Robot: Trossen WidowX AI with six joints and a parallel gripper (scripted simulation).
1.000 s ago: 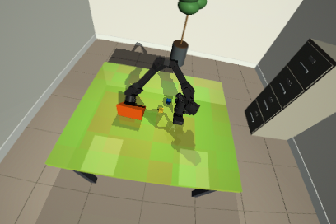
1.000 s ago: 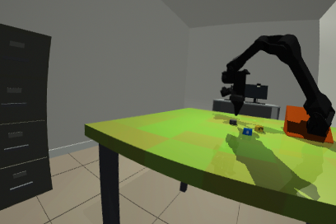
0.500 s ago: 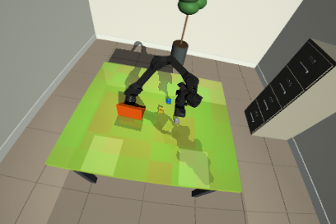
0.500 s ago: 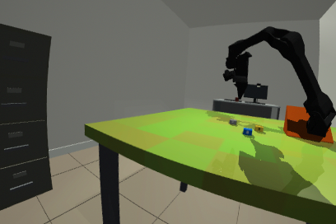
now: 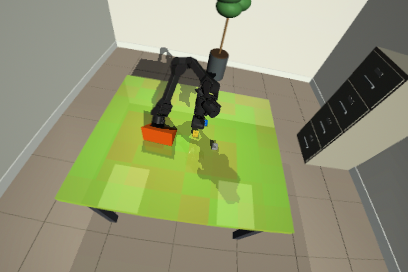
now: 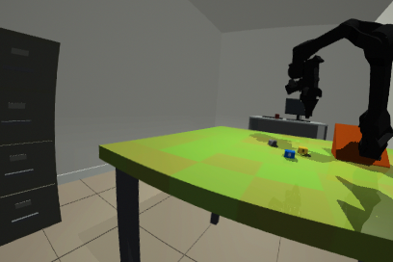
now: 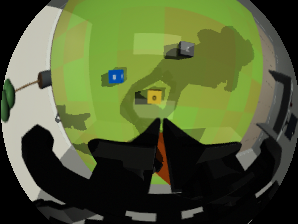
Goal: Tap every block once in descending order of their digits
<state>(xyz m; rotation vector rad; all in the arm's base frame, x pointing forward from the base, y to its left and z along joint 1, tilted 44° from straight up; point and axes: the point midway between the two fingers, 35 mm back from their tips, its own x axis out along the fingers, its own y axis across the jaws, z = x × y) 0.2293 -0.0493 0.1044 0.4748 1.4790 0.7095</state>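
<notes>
A yellow block [image 5: 195,134] [image 6: 302,150] [image 7: 154,97] lies on the green table [image 5: 165,206] [image 6: 193,145], just ahead of the fingertips in the wrist view. A blue block [image 5: 206,123] [image 6: 289,153] [image 7: 116,76] lies to its left in the wrist view. A grey block [image 5: 214,145] [image 6: 273,144] [image 7: 187,49] lies farther out, up and to the right there. Each top carries a small printed mark, too small to read surely. My gripper [image 6: 308,116] [image 7: 161,121] is shut and empty, pointing down and raised well above the table near the yellow block, touching no block.
An orange box [image 5: 158,135] [image 6: 347,143] stands beside the arm's base. Dark shadows of the arm fall across the table. A filing cabinet [image 5: 345,111] [image 6: 29,136] and a potted plant [image 5: 218,66] stand off the table. A desk with a monitor [image 6: 294,106] is in the background.
</notes>
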